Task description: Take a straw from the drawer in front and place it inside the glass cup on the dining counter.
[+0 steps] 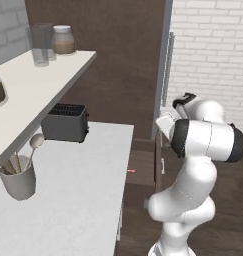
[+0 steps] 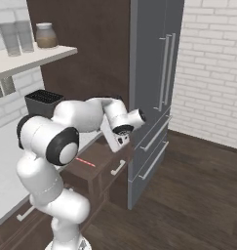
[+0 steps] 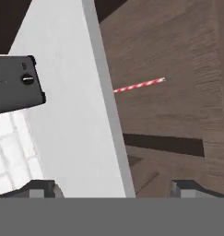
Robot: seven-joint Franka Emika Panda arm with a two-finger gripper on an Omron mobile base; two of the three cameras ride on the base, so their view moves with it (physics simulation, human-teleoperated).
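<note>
In the hand view the claw (image 3: 112, 186) has its 2 dark fingertips (image 3: 37, 188) spread wide apart with nothing between them, looking down past the edge of the white desk (image 3: 67, 115) into the open drawer (image 3: 178, 92). From the right base view the claw (image 2: 121, 140) hangs just above that dark brown drawer (image 2: 95, 168), beside the grey fridge (image 2: 154, 73). Farther in, the straw (image 3: 138, 85) lies flat on the drawer floor, red and white, one end hidden under the desk's lip; it shows as a small red streak in the left base view (image 1: 131, 171) and the right base view (image 2: 85, 162). Beyond, a black toaster (image 1: 66, 122) sits on the desk, with a grey utensil pot (image 1: 18, 182) nearer the camera and 2 tall glasses (image 1: 41, 45) on the shelf above. The step in hand looks like the reach for the straw: next the claw should probably descend over its exposed end, jaws squared across the thin stick, and close gently.
</note>
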